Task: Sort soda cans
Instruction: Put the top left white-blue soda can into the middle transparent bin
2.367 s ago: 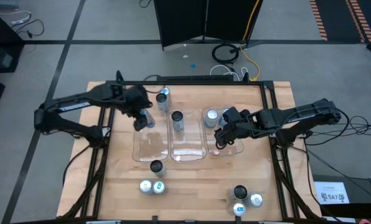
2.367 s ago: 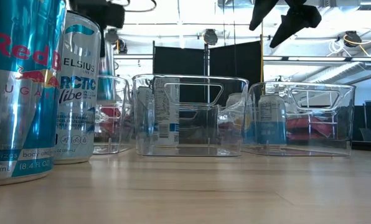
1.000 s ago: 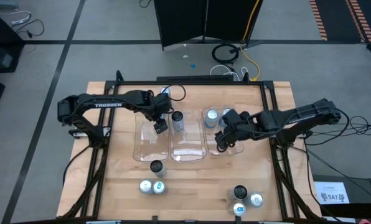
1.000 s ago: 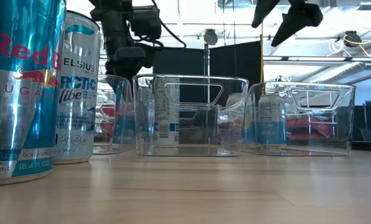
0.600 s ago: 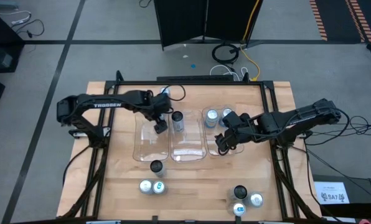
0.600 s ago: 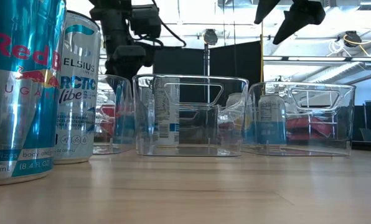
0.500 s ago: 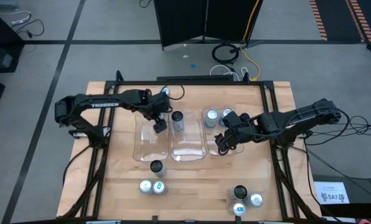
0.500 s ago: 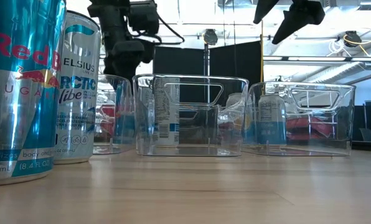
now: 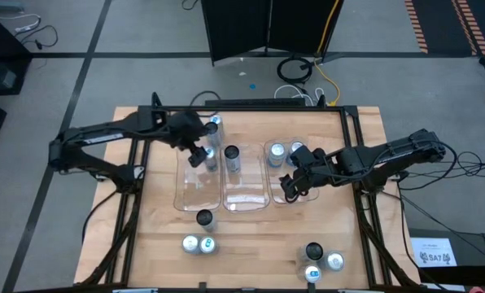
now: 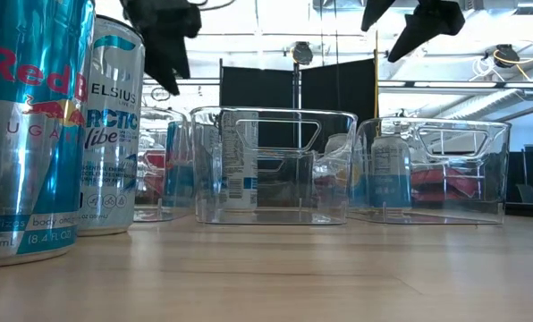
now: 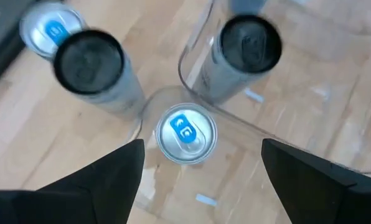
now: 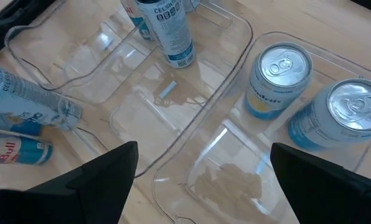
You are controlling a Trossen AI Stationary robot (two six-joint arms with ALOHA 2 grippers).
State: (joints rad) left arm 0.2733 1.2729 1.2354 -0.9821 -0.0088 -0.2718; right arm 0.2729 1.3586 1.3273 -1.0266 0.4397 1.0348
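Three clear trays side by side mid-desk [image 9: 153, 236]; middle tray [image 9: 244, 191] taken as landmark. Left tool [image 9: 198, 156] above far end of tray left of it, fingers spread wide, empty, directly over blue-topped can [image 11: 186, 132] standing inside. Black-topped can [image 9: 232, 157] upright in middle tray's far end. Right tool [image 9: 288, 185] above tray right of it, open, empty; two silver-topped cans [image 12: 279, 78] at that tray's far end. Loose cans [image 9: 199, 243] grouped near desk's front edge.
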